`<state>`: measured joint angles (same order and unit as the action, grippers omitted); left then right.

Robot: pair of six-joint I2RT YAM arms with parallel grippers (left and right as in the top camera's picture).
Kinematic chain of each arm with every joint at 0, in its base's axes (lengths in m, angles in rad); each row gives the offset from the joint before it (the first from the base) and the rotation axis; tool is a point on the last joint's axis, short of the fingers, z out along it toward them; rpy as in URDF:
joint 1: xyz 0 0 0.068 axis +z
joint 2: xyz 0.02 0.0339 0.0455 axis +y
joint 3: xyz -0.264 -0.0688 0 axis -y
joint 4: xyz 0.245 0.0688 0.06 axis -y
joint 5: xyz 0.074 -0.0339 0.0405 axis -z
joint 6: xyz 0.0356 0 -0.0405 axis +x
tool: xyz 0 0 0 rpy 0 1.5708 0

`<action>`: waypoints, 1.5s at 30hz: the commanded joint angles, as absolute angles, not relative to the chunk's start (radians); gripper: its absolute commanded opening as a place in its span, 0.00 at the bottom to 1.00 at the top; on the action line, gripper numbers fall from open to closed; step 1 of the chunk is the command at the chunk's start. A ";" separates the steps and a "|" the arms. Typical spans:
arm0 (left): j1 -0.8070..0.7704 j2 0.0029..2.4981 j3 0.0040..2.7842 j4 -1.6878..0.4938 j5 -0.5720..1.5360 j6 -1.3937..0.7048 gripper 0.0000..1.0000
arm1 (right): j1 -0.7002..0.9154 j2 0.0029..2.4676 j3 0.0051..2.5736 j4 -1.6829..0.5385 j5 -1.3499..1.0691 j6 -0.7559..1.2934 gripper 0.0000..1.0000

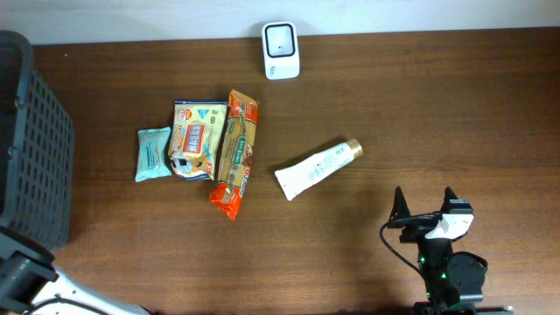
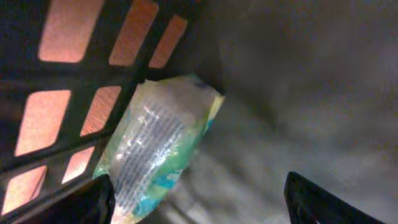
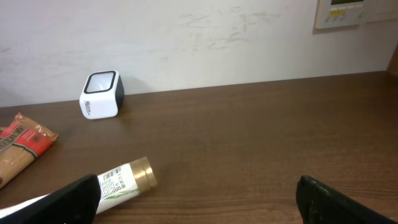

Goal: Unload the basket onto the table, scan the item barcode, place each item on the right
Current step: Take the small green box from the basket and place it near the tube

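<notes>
Struggling to place left gripper from overhead: only a slice of left arm in bottom-left corner, rest cut off by frame edge. Basket interior too dark from above, contents unreadable.

Left wrist view blurred. Shows just two dark fingertips at bottom edge, wide apart, clamping nothing. Green-and-white packet inside basket, leaning on slatted wall, lower corner just beside one fingertip; can't tell if touching. Print on packet smeared, no barcode readable.

Right gripper raised over table at bottom right, pointing toward back wall, jaws spread wide, empty. Right arm base partly cropped at bottom edge.

Only from overhead: teal pouch, snack bag and full orange packet, bunched left of centre. Tube lying apart, right of those. Scanner at table's back edge, well apart from right gripper.

Only from right wrist: barcode-like label on tube beside gold cap, plus wall panel top right. Orange packet and tube both cropped at left edge there.
</notes>
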<state>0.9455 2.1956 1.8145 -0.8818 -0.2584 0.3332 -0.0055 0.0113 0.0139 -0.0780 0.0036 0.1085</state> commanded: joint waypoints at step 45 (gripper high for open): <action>-0.397 2.041 1.945 -0.938 0.165 -0.007 0.99 | 0.000 0.006 0.006 -0.081 0.012 0.112 0.99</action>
